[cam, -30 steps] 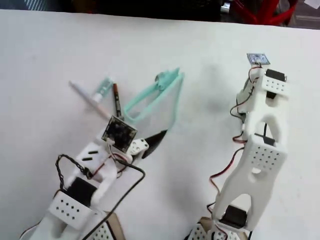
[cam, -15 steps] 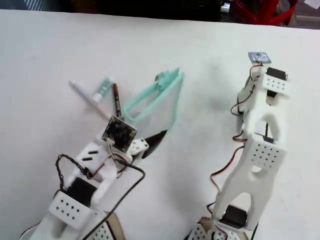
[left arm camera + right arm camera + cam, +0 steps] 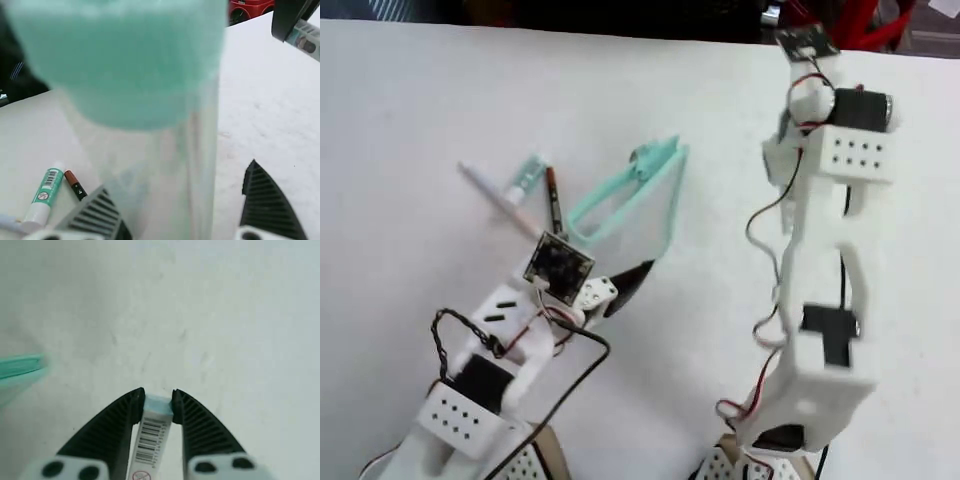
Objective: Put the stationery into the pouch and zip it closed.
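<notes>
Here, the right gripper (image 3: 158, 396) pinches a barcoded stick (image 3: 151, 432) over the bench (image 3: 210, 305); the left gripper (image 3: 177, 182) is spread apart, jaws either side of the teal-edged pouch (image 3: 125, 65).

light: bright, even light is falling from above on the white table (image 3: 410, 110) | shadows: faint, soft-edged ones are lying beside the right arm (image 3: 825, 240) and pouch (image 3: 640, 190) | background: room beyond the far edge is sitting dark

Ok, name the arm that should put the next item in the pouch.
Right, probably. The right gripper is shut on a barcoded item above the table, while the left gripper is open at the pouch.
</notes>
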Robot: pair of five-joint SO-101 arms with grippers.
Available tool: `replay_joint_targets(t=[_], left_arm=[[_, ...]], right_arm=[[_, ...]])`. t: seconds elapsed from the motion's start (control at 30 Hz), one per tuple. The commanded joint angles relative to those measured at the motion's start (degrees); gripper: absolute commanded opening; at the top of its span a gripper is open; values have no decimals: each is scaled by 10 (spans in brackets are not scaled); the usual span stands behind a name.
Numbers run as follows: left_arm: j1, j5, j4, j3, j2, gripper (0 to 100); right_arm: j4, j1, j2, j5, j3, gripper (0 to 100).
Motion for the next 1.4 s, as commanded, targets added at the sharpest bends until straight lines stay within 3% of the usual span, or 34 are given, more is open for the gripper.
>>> replay_joint_targets(t=[0.0,0.2,0.4,0.6,1.0,1.37], left_arm=[[-7,2,-13,-34,2,297],[-4,2,-13,-33,2,297],[-5,2,-15,-33,2,297],[-6,2,-14,-33,2,297],[-7,1,-15,-33,2,297],[-7,1,-15,-33,2,297]], right_arm=[[4,-29,-134,-32,31,18],[-55,-104,-314,-38,108,18],[-182,-273,-490,-71,115,18],[-311,-393,-524,-128,202,18],[-525,-425,-612,-131,510,17],[-566,-424,-661,-130,606,17]])
